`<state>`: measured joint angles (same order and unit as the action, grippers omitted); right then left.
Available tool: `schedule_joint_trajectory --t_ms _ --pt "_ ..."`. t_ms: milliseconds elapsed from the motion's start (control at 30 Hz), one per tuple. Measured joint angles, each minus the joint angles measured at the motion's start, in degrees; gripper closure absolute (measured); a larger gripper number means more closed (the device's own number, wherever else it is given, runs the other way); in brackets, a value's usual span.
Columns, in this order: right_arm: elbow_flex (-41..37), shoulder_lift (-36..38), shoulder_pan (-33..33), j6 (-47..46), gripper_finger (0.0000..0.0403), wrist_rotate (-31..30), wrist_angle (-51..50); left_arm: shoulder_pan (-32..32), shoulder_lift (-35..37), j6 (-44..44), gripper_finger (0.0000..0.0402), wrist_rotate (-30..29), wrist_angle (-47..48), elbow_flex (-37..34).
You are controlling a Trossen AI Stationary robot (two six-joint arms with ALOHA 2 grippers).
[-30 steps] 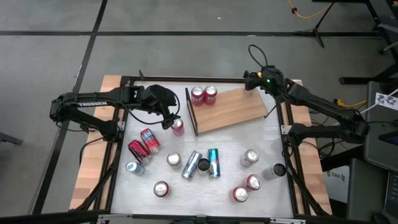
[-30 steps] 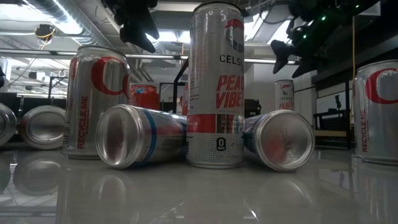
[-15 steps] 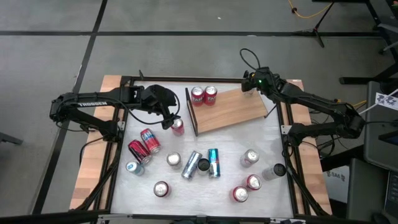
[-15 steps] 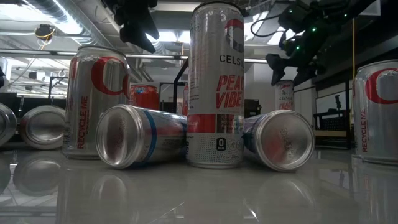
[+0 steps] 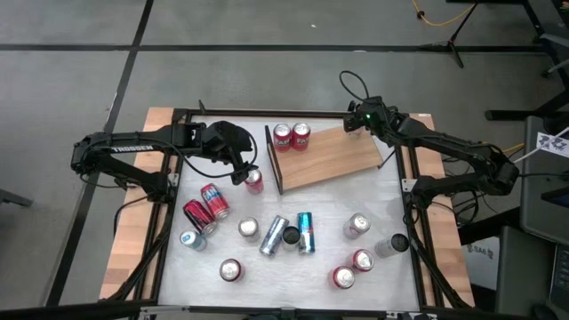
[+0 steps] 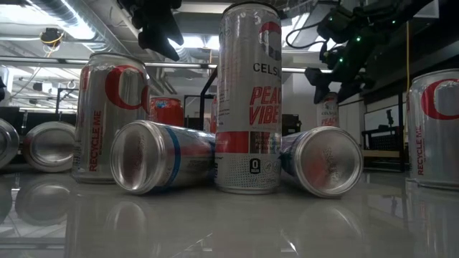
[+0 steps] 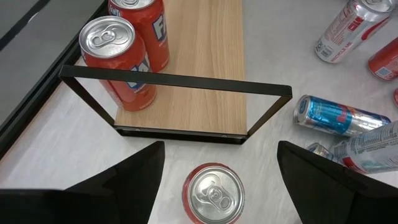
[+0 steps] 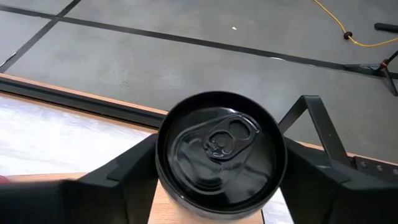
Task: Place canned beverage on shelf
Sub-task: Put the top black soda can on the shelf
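While the left gripper (image 5: 246,174) hangs with its dark fingers (image 7: 134,180) spread wide on either side of an upright red aluminium can with a silver pull-tab lid (image 7: 214,193), gripping nothing, the can stands just outside the thin black metal rail (image 7: 176,83) that edges the flat rectangular light-brown wood-grain shelf (image 5: 329,156). Seen from above, this can (image 5: 254,180) lies at about 9 o'clock from the board. Two more red cylindrical cans (image 5: 292,136) stand side by side on the shelf at its 11 o'clock corner, just behind the rail. The right gripper (image 5: 355,122) sits over the board's 1 o'clock corner, its fingers (image 8: 118,177) set against opposite sides of a whitish can with a black ring-pull top (image 8: 219,150), standing upright on the wood. Silver, blue and red cans stand or lie scattered over the glossy white tabletop (image 5: 329,209) toward 6 o'clock
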<state>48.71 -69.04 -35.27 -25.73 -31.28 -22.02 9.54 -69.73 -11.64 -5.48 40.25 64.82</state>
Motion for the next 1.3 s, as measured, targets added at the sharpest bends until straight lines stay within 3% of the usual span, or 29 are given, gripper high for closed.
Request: schedule_joint_trajectory --t_ms 133,500,900,1300 --pt "0.0 0.0 0.0 0.3 0.0159 -0.3 0.0 0.0 0.0 0.0 0.0099 0.0 0.0 0.0" --pt "0.0 0.0 0.0 6.9 0.0145 -0.4 0.1 0.0 0.0 0.0 0.0099 0.0 0.0 0.0" --pt "0.1 0.2 -5.8 8.7 0.0132 8.1 0.3 0.0 0.0 0.0 0.0099 0.0 0.0 0.0" --pt "0.1 0.2 -5.6 12.5 0.0126 8.5 0.1 0.0 0.0 0.0 0.0099 0.0 0.0 0.0"
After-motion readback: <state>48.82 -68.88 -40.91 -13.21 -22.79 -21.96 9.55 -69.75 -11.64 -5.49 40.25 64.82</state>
